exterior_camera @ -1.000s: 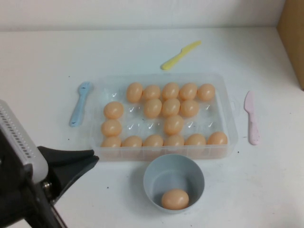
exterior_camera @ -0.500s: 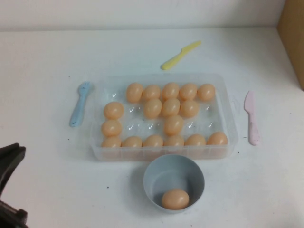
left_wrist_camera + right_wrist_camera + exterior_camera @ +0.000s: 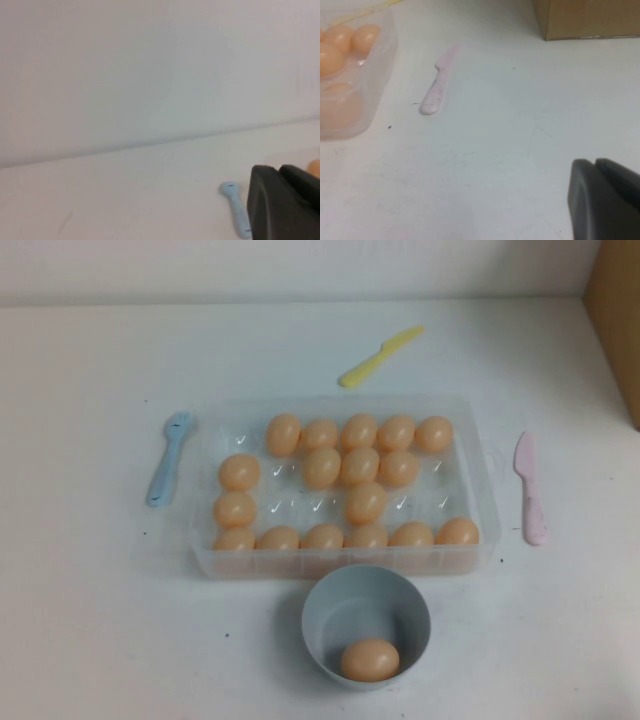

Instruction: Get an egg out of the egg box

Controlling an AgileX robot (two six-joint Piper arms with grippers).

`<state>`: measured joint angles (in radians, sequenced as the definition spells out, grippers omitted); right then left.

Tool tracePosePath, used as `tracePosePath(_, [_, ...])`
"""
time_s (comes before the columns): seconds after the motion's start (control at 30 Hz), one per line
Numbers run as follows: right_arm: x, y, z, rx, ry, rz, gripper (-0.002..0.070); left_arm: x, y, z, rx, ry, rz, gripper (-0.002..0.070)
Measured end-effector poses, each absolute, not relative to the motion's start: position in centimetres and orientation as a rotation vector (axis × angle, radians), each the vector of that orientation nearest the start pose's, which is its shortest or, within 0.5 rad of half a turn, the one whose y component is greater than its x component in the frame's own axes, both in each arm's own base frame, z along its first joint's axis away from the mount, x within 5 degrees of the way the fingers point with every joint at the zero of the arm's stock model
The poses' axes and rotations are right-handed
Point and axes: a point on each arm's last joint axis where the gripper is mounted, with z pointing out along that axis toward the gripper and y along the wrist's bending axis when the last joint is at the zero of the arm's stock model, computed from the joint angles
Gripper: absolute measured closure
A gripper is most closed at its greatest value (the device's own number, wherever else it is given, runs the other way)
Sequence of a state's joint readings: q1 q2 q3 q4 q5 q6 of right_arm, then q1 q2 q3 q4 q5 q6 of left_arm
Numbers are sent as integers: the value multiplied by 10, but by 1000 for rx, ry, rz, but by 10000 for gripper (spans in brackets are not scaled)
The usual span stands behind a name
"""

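Note:
The clear egg box point(image 3: 486, 480) sits mid-table and holds several peach-orange eggs point(image 3: 366, 502). One egg point(image 3: 369, 660) lies in the grey-blue bowl point(image 3: 322, 600) just in front of the box. Neither arm shows in the high view. In the left wrist view my left gripper point(image 3: 277, 170) is shut and empty, off to the box's left near the blue fork point(image 3: 237, 207). In the right wrist view my right gripper point(image 3: 594, 162) is shut and empty over bare table to the right of the box point(image 3: 382, 55).
A blue fork point(image 3: 168, 457) lies left of the box, a yellow knife point(image 3: 380, 355) behind it, a pink knife point(image 3: 529, 488) to its right. A cardboard box point(image 3: 620, 320) stands at the far right edge.
My left arm has drawn back toward the lower left and left the high view. The eggs, box and bowl have not moved.

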<state>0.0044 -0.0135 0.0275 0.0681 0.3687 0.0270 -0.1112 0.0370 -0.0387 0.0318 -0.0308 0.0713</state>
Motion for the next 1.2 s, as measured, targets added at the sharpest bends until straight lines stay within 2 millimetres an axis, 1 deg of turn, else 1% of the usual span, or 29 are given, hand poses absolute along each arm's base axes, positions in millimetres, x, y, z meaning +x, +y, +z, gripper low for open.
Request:
tracePosePath(0.1, [53,2,172,63,1865,89,694,55,-3,217,115,1435,35,678])
tracePosePath(0.2, [53,2,172,63,1865,89,694,56,-2,207,95,1484,60,678])
tracePosePath(0.73, [53,2,172,63,1865,89,694,53,-2,174,72,1845,13,678])
tracePosePath(1.2, [53,2,172,63,1865,89,694,53,-2,172,72,1867,10,678])
